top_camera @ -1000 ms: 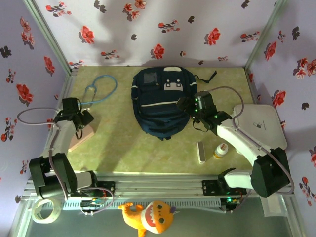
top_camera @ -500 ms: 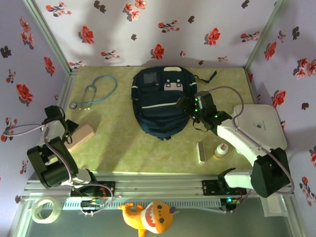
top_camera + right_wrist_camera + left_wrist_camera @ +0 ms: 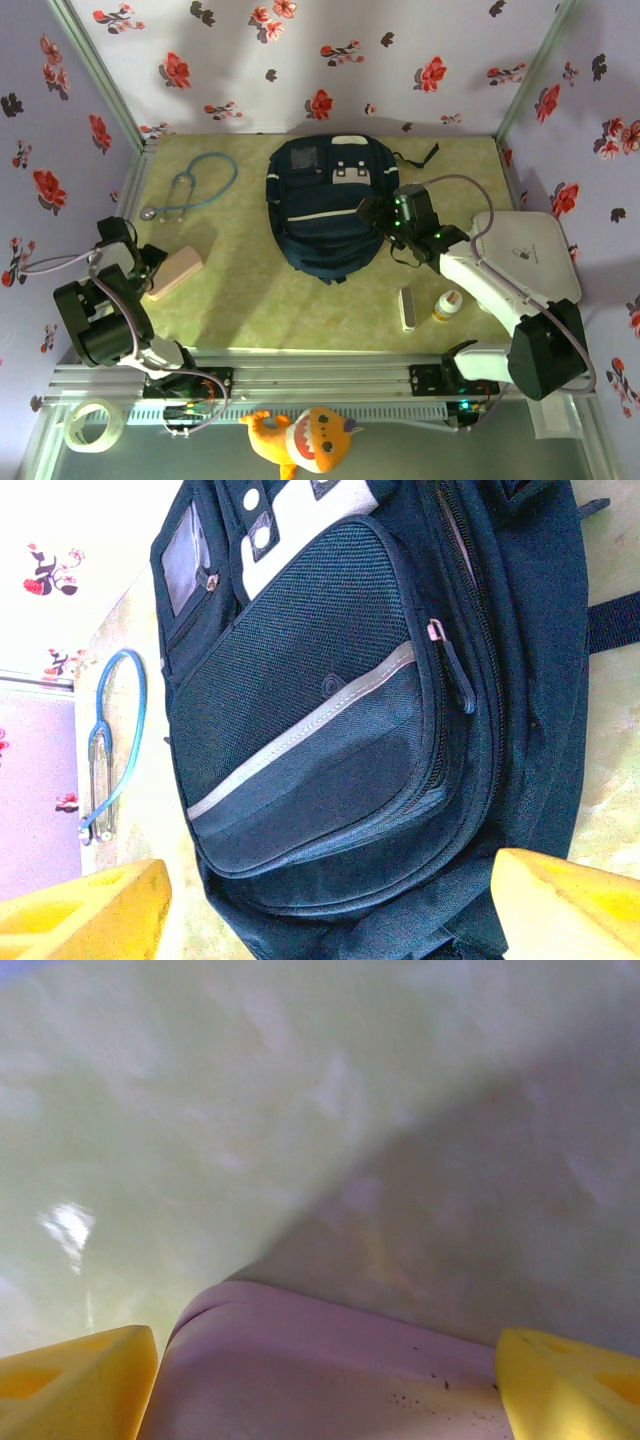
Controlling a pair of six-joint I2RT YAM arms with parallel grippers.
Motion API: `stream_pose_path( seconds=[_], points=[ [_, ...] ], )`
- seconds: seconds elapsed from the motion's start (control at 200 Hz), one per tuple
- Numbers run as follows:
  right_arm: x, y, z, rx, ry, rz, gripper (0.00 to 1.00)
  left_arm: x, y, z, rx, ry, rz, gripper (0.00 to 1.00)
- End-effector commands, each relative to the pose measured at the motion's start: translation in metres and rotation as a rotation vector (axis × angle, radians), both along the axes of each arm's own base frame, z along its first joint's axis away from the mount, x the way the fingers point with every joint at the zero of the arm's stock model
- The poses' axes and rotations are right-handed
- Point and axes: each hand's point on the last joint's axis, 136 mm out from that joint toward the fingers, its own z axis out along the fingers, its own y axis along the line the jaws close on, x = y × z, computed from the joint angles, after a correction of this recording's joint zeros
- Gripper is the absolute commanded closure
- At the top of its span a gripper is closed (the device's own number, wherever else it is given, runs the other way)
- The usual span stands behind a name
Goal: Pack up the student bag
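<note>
**Both claws spread, bag lying flat**

My left claw (image 3: pixel 325 1385) is spread wide. Its yellow fingers (image 3: pixel 70 1385) flank the pale pink rectangular block (image 3: pixel 172 272) at the left edge of the yellow-green surface (image 3: pixel 240 290); I cannot tell whether they touch it. The large dark navy fabric student bag (image 3: pixel 322 205) lies flat at the back middle, front pocket up. My right claw (image 3: pixel 330 905) hovers spread over the bag's right side, holding nothing.
</note>
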Motion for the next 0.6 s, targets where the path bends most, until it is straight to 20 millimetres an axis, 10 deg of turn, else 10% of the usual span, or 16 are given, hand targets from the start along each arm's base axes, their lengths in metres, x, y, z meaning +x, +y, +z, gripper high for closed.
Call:
stream_pose_path(
  seconds=[0.0, 0.345, 0.595],
  points=[
    [0.004, -0.001, 0.011, -0.007, -0.029, 0.001, 0.16, 0.001, -0.038, 0.003, -0.096, -0.033, -0.054, 0.13],
    [0.006, -0.008, 0.015, -0.02, -0.037, -0.025, 0.16, 0.022, -0.135, 0.014, -0.225, -0.083, -0.286, 0.11],
    [0.007, -0.01, 0.017, -0.026, -0.036, -0.027, 0.16, 0.026, -0.135, 0.028, -0.122, -0.079, -0.37, 0.07]
  ],
)
